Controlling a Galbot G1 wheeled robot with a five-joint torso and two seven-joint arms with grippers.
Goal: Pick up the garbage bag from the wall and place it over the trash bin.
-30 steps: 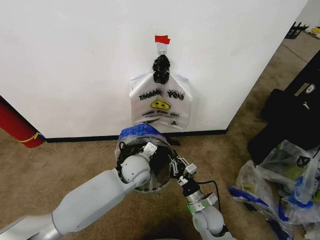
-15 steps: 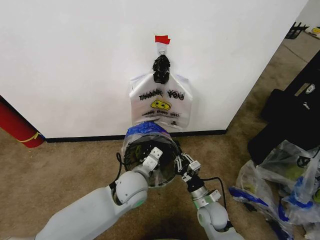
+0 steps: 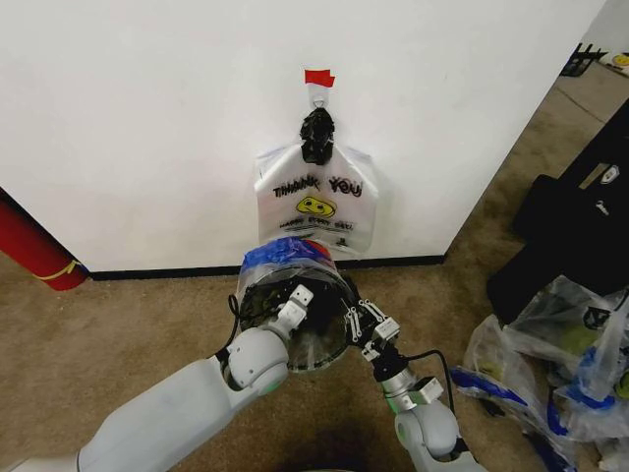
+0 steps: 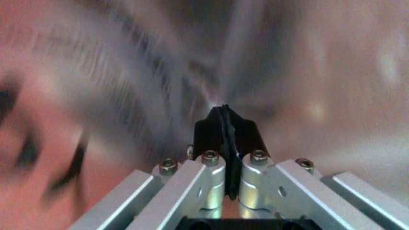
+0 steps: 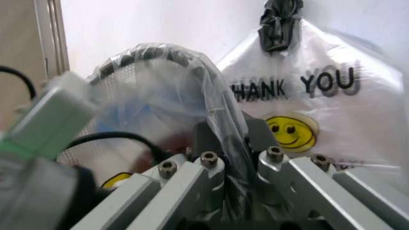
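Observation:
The garbage bag (image 3: 280, 258), thin clear plastic with a blue patch, is draped over the trash bin (image 3: 316, 344), a black mesh basket on the carpet at the foot of the wall (image 3: 147, 118). My left gripper (image 3: 298, 298) reaches into the bin's mouth. In the left wrist view its pads (image 4: 223, 129) are pressed together with blurred film around them. My right gripper (image 3: 366, 324) is at the bin's right rim. In the right wrist view the right gripper (image 5: 233, 139) is shut on a fold of the bag (image 5: 191, 81) in front of the mesh (image 5: 128, 60).
A white "THANK YOU" bag (image 3: 316, 202) hangs from a hook (image 3: 317, 95) under a red tape strip (image 3: 318, 77), just above the bin. A red cylinder (image 3: 34, 251) leans at the left. Stuffed clear bags (image 3: 550, 364) and black cases (image 3: 575, 231) crowd the right.
The bin with the bag over it has shifted slightly right and toward the wall. My left wrist drew back, and the right gripper rose a little.

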